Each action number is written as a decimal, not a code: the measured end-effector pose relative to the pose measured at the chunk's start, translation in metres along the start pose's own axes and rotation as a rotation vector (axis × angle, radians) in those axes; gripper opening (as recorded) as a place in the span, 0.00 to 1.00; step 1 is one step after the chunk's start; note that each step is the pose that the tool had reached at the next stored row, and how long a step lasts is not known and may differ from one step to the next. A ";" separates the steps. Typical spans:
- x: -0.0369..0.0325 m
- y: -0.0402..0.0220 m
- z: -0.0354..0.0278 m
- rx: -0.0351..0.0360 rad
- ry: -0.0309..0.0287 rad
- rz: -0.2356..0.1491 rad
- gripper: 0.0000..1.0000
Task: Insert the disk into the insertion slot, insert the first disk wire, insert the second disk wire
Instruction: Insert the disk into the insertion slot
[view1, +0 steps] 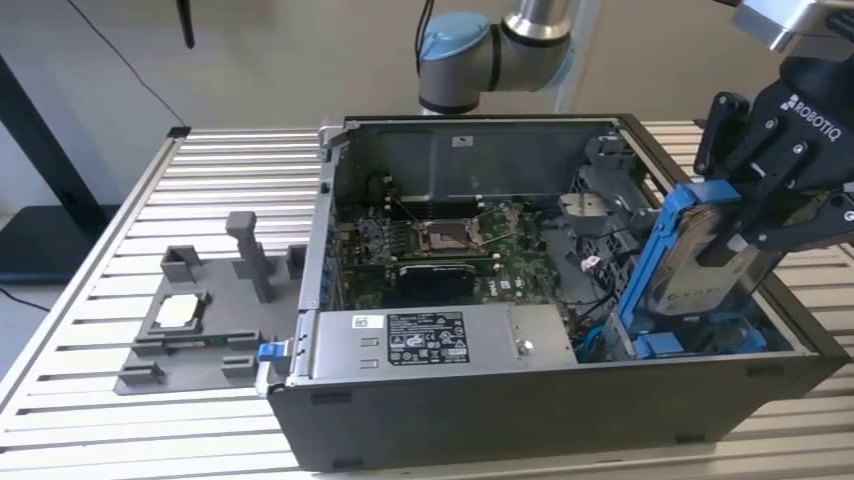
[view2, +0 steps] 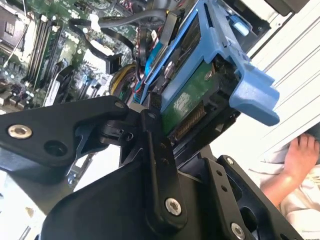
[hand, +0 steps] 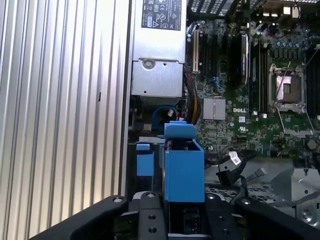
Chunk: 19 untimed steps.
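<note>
My gripper (view1: 747, 225) is shut on the disk (view1: 703, 268), a silver drive in a blue carrier. The disk stands tilted at the exterior view's right side of the open computer case (view1: 534, 410). Its lower end reaches down into the insertion slot (view1: 694, 340), a dark bay with blue tabs. In the second wrist view the disk (view2: 192, 95) shows its green board and connector between the black fingers (view2: 150, 145). In the first wrist view the blue carrier (hand: 183, 170) sits between the fingers (hand: 150, 210), beside a blue tab (hand: 145, 162). Loose black wires (hand: 235, 170) lie beside the bay.
A motherboard with a silver processor socket (view1: 447, 235) fills the case floor, and a metal power supply (view1: 427, 340) lies along its near side. A grey fixture plate holding a processor (view1: 180, 312) rests on the slatted table. A person's hand (view2: 295, 155) is near the case.
</note>
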<state>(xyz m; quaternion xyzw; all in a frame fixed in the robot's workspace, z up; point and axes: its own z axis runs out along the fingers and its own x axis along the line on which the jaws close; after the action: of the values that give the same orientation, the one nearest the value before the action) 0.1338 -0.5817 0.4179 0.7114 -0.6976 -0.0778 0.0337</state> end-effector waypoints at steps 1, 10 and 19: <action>-0.0001 -0.0010 -0.0015 -0.0085 0.0000 0.001 0.32; 0.0003 -0.0207 -0.0053 -0.0629 -0.0012 0.004 0.32; 0.0019 -0.0311 -0.0005 -0.1115 -0.0023 0.007 0.32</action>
<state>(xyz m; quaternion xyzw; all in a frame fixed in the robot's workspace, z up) 0.1646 -0.5829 0.4133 0.7060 -0.6947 -0.1172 0.0728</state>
